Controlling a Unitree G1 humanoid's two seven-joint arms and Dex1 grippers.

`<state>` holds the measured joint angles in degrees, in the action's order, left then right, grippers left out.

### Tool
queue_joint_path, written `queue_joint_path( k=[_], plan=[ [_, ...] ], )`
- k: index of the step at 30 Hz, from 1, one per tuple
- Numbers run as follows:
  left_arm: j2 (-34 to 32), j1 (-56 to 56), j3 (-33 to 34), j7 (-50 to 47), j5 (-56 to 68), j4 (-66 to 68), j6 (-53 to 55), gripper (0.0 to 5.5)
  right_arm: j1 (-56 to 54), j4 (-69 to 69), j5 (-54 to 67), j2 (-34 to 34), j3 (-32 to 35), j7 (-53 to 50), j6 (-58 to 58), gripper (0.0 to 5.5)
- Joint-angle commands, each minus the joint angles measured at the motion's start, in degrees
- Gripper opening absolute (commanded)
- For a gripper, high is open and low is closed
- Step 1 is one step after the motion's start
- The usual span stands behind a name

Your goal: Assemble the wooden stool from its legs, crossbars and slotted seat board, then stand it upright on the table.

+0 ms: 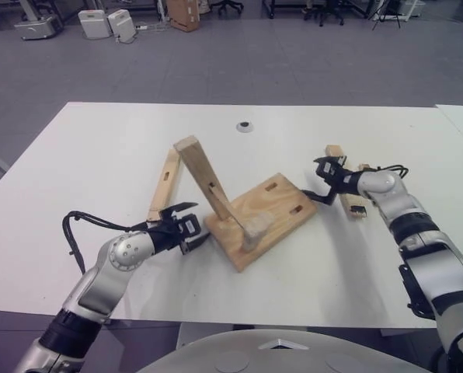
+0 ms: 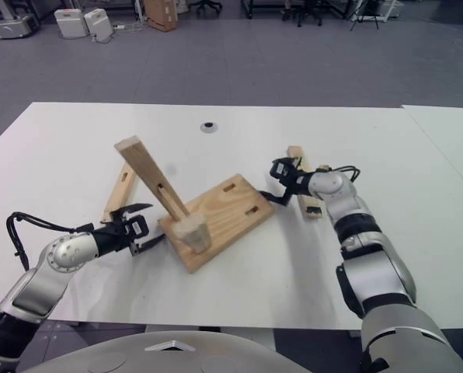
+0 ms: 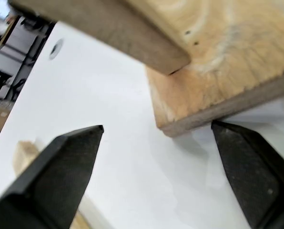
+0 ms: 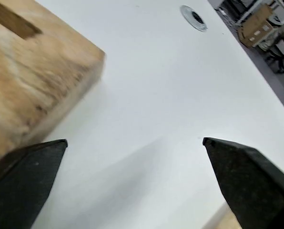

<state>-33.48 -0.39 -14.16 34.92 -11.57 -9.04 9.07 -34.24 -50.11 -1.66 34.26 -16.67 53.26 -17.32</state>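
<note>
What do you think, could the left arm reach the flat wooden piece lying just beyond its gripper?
Probably yes. The left gripper, jaws open, sits at the seat board corner; the flat piece lies close beyond it across bare table.

- tabletop [image 1: 99, 155]: plain white
- seat board [image 1: 274, 203]: pale tan wood, visible grain, darker slots
- tilted leg [image 1: 204, 175]: same light wood
- left gripper [image 3: 157, 127], right gripper [image 4: 135, 140]: black fingers
- grommet [image 1: 245, 126] near tabletop's far edge: grey ring, dark centre
</note>
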Motion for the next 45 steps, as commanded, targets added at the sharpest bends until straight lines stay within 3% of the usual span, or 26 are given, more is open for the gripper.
queue_joint_path(
  k=[1, 3, 5, 7, 9, 13, 15, 18, 22, 24, 29, 34, 37, 39, 45],
  plan=[
    [13.27, -21.86, -1.45, -3.07, 1.86, 28.41, -4.47, 4.18, 10.14, 15.51, 4.07, 3.18, 1.48, 6.99, 2.23, 5.33],
    [12.95, -28.19, 0.42, -2.66, 2.19, 38.34, -8.61, 4.18, 11.14, 20.77, 4.75, 4.67, 3.52, 5.62, 4.80, 5.33],
    [6.32, -28.89, 4.30, -1.23, 2.81, 41.21, -13.06, 4.18, 10.70, 24.01, 5.72, 5.32, 7.15, 2.00, 7.42, 5.33],
    [-0.40, -23.31, 9.20, 1.39, 5.26, 32.27, -15.91, 4.18, 7.98, 20.90, 5.20, 2.57, 10.40, -5.13, 8.93, 5.33],
    [-2.11, -15.63, 10.68, 4.99, 9.52, 17.99, -13.23, 4.18, 5.31, 15.30, 4.90, -2.20, 11.38, -10.36, 9.77, 5.33],
    [-5.79, -0.20, 1.64, 12.47, 9.58, -3.51, -2.55, 4.18, -2.64, -1.17, -1.31, -9.68, 7.97, -18.95, 10.87, 5.33],
    [-2.25, -2.10, -3.06, 8.04, 2.79, -0.65, -2.70, 4.18, -3.06, -2.69, -4.16, -10.32, 4.55, -15.02, 9.88, 5.33],
    [8.84, -12.79, -6.84, -5.48, -4.61, 14.87, -6.58, 4.18, 0.46, 1.79, -4.78, -9.68, 1.12, -6.03, 9.03, 5.33],
    [15.97, -24.97, -7.41, -18.01, -10.22, 35.67, -9.84, 4.18, 4.11, 8.56, -4.34, -9.97, 0.81, -6.33, 10.47, 5.33],
    [17.28, -26.53, -6.59, -19.45, -9.55, 38.58, -11.34, 4.18, 6.53, 13.11, -4.58, -9.56, 2.51, -10.85, 12.18, 5.33],
    [13.68, -20.02, -5.27, -17.13, -8.61, 31.47, -11.26, 4.18, 15.27, 30.77, 1.52, -6.30, 17.59, -23.86, 23.32, 5.33],
    [10.43, -13.61, -6.72, -10.77, -9.77, 20.29, -5.09, 4.18, 17.40, 35.44, 4.50, -5.92, 22.01, -25.44, 30.52, 5.33],
    [11.24, -12.04, -8.63, -6.18, -9.00, 12.87, 0.16, 4.18, 15.02, 28.74, 8.30, -5.65, 29.84, -30.52, 31.46, 5.33],
    [11.53, -11.85, -9.59, -5.91, -9.98, 11.20, 1.27, 4.18, 15.13, 22.03, 9.93, -5.52, 31.16, -28.73, 29.65, 5.33],
    [10.63, -12.07, -7.70, -7.40, -10.73, 8.11, 2.08, 4.18, 14.15, 9.50, 14.24, -7.00, 35.57, -29.38, 27.31, 4.20]
  ],
)
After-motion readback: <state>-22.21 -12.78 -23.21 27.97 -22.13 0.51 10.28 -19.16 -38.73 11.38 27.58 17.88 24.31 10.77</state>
